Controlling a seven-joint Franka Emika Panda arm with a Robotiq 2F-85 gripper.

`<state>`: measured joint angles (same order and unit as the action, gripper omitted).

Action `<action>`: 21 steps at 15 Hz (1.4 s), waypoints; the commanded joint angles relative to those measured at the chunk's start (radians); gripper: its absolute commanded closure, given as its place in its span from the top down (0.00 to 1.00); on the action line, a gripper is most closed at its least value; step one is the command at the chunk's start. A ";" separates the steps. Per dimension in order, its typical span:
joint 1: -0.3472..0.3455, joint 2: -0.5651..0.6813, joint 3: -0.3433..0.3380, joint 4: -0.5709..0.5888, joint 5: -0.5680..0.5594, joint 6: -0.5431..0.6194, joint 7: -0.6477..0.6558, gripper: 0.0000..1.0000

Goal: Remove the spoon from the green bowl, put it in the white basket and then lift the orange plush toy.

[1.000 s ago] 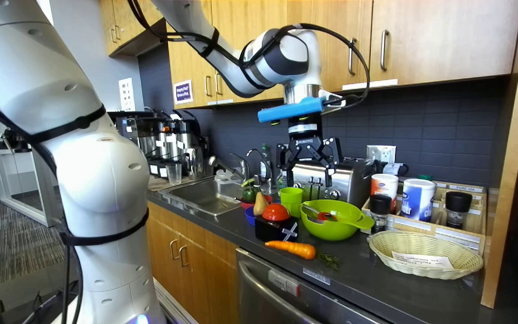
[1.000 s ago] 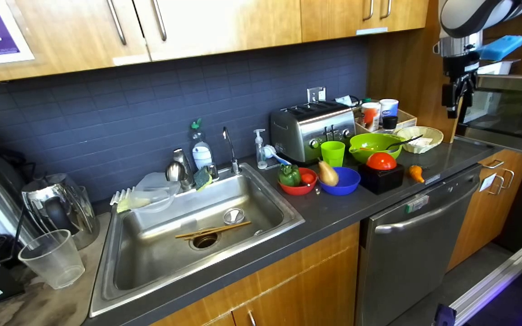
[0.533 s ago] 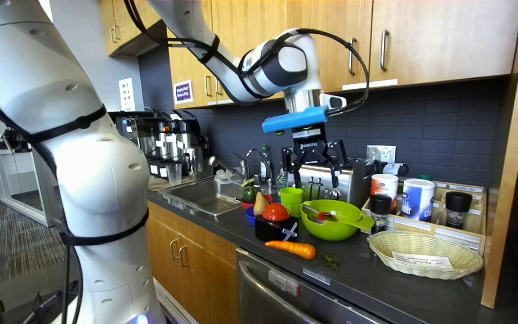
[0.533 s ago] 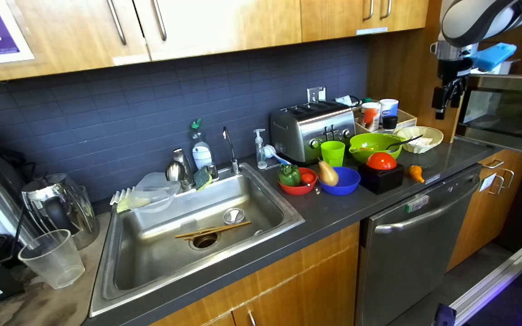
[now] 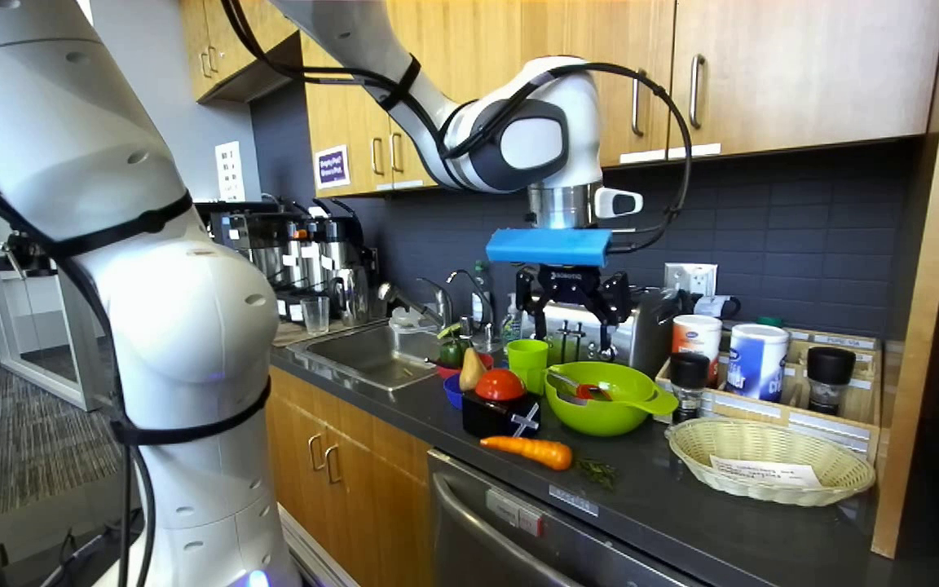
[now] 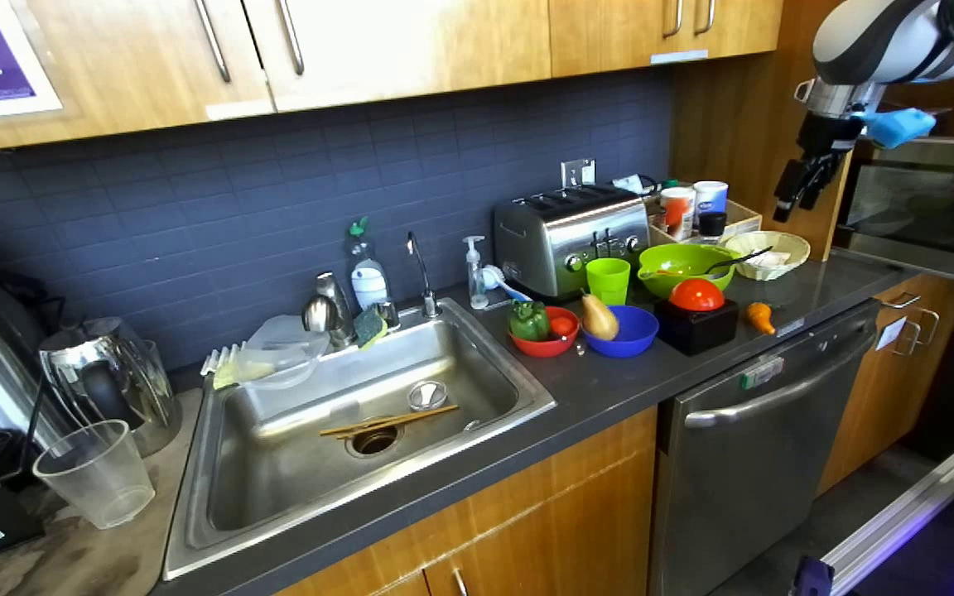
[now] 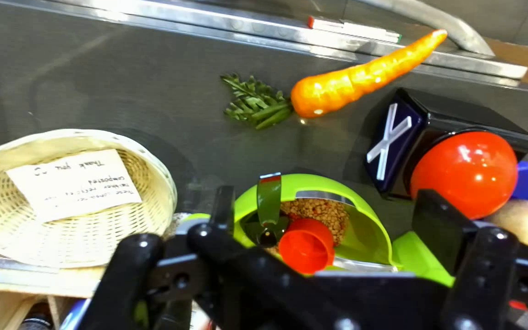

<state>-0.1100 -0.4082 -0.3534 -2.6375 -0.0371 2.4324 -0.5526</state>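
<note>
The white basket [image 7: 85, 238] is near the green bowl [image 5: 608, 418]. The gripper [image 5: 573, 341] hangs higher than it, spread wide. The orange carrot [image 7: 355, 82], maybe the toy, lies near the bowl. The spoon [image 6: 739, 259] leans in it, so every job is left, I'd say.

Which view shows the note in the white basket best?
The wrist view: it looks down on the whole note in the white basket, large enough to read an upside-down "Thank you". Both exterior views show it smaller: the note slanted with tiny writing, or the note as a pale patch.
</note>
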 commanded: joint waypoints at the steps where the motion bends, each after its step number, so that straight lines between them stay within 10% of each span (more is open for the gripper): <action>1: 0.053 0.034 -0.024 -0.002 0.119 0.026 -0.069 1.00; 21: 0.065 0.217 0.022 0.073 0.233 0.096 -0.131 1.00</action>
<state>-0.0421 -0.2427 -0.3234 -2.6072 0.1504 2.5164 -0.6245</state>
